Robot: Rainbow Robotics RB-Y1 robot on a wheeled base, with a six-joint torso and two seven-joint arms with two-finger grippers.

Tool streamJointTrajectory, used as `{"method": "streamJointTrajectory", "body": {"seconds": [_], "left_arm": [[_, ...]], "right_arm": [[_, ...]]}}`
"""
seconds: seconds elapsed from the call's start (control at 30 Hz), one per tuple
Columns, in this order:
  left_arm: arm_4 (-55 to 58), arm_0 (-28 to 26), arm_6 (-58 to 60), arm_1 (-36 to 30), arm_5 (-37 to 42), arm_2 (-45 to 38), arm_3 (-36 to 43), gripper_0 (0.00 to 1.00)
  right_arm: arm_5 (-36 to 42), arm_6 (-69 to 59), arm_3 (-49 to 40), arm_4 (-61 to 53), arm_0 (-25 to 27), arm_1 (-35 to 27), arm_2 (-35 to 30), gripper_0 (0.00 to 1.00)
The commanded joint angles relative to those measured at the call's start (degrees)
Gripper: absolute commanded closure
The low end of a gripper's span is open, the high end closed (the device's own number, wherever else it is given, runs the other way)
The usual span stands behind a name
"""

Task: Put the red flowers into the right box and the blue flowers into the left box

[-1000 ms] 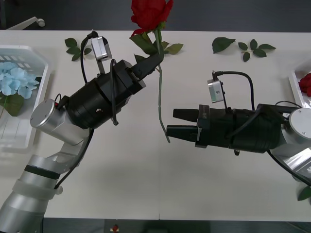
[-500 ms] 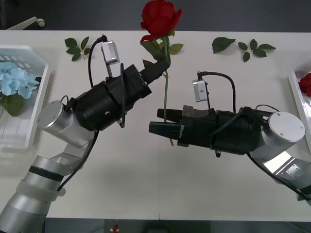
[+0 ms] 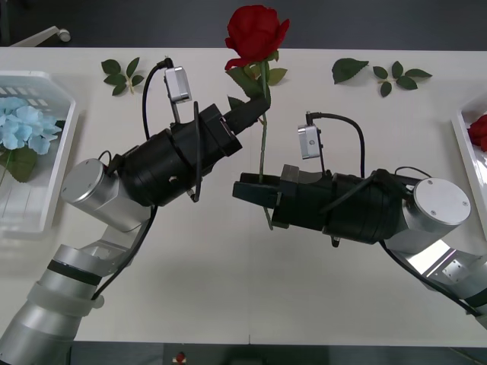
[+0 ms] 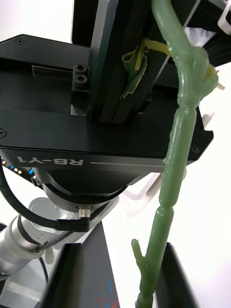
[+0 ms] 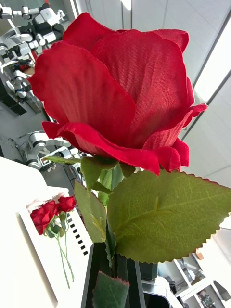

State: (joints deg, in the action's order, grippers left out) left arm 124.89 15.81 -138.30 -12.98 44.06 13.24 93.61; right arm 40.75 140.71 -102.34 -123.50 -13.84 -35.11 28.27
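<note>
You are looking at two arms with silver, round-capped joints and bulky black wrist housings. A small grey camera block is sitting atop each wrist, trailing a looping black cable. White "RB-Y1" lettering and small black screws are showing on one black gripper body.

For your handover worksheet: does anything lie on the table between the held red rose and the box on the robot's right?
Yes, leaf sprigs do. The left gripper holds the rose by its stem, the right gripper closes lower down, and the table toward the right box is otherwise bare; the sprigs lie farther back.
</note>
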Motion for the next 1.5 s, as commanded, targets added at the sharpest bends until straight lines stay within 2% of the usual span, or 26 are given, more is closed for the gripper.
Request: {"method": "streamJointTrajectory", "body": {"seconds": [0.03, 0.3, 0.33, 0.37, 0.43, 0.5, 0.67, 0.87, 1.07, 1.2, 1.33, 1.5], "left_arm": [[0.18, 1.85, -2.32, 1.29, -0.38, 0.21, 2.02, 1.0], [0.18, 1.85, -2.32, 1.21, -0.65, 0.21, 2.02, 1.0], [0.18, 1.85, -2.32, 1.21, -0.65, 0.21, 2.02, 0.96], [0.18, 1.85, -2.32, 1.12, -0.73, 0.21, 2.02, 0.73], [0.27, 1.76, -2.32, 0.68, -0.65, 0.21, 2.02, 0.43], [0.97, 1.85, -2.41, -0.2, -0.38, 0.21, 2.02, 0.33], [3.96, 1.59, -2.5, -4.68, 1.73, 0.21, 2.02, 0.31], [7.65, -0.17, -2.32, -14.88, 8.49, -1.2, 2.02, 0.32], [7.12, -1.93, -1.0, -26.3, 15.26, -4.89, 1.84, 0.31], [2.11, -1.84, -1.0, -33.86, 19.13, -8.49, -0.35, 0.31], [-2.55, -1.58, -1.71, -40.19, 22.03, -11.04, -1.32, 0.31], [0.27, -1.66, -5.48, -48.28, 20.8, -8.85, -1.06, 0.31]], "right_arm": [[0.12, 0.45, -0.94, -0.78, -1.81, -0.13, -0.32, 1.0], [0.21, 0.71, -0.94, -1.57, -1.81, -0.13, -0.32, 1.0], [0.21, 0.71, -0.94, -1.65, -1.81, -0.13, -0.32, 1.0], [0.21, 0.71, -0.94, -1.83, -1.81, -0.13, -0.32, 1.0], [0.38, 0.71, -0.94, -2.18, -1.81, -0.13, -0.32, 1.0], [0.38, 0.8, -0.94, -2.62, -1.81, -0.39, -0.32, 1.0], [0.47, 1.15, -1.02, -3.41, -1.81, -1.8, -0.85, 1.0], [0.64, 0.8, -1.2, -3.5, -1.81, -8.13, -4.01, 1.0], [0.82, -2.28, -0.94, -3.5, -1.81, -19.91, -7.0, 1.0], [1.52, -6.41, 0.91, -3.59, -1.81, -28.78, -9.02, 1.0], [3.98, -9.75, 6.01, -3.59, -1.81, -35.46, -10.08, 1.0], [8.03, -10.36, 18.14, -3.5, -2.07, -41.79, -10.69, 1.0]]}}
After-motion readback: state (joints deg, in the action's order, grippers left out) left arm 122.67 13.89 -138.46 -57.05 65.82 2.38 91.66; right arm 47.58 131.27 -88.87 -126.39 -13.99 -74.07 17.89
